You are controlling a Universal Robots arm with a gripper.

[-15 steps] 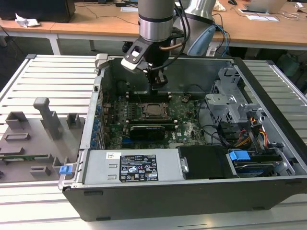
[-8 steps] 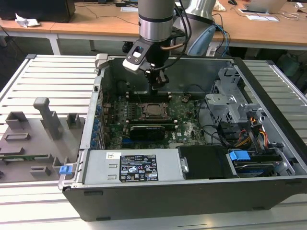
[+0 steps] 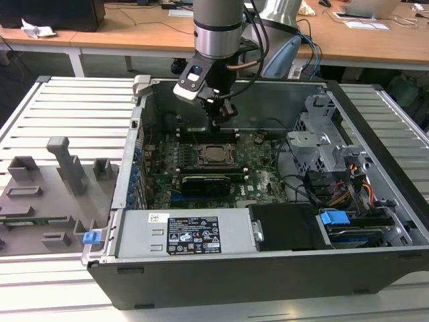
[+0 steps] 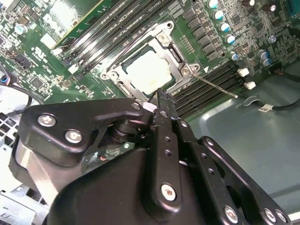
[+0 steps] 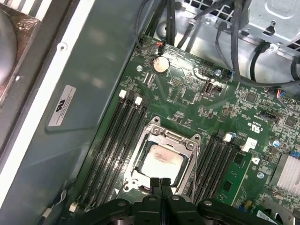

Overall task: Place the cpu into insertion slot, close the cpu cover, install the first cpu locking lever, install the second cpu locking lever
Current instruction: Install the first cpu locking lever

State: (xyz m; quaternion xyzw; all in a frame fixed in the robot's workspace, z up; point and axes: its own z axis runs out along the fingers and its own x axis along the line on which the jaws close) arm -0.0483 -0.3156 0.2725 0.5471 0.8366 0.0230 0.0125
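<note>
The cpu, a silver-grey square, lies in the insertion slot on the green motherboard, and the slot itself is hidden under it. The cpu cover, a silvery frame, lies flat around the chip. One thin metal locking lever sticks out sideways from the socket's corner, unlatched. My gripper hangs just above the socket's edge, its two black fingers pressed together with nothing between them. In the exterior view the gripper hovers over the socket inside the open computer case.
Long black memory slots flank the socket on both sides. A black graphics card lies in front of it. The power supply, a drive cage with cables and the case walls hem the board in.
</note>
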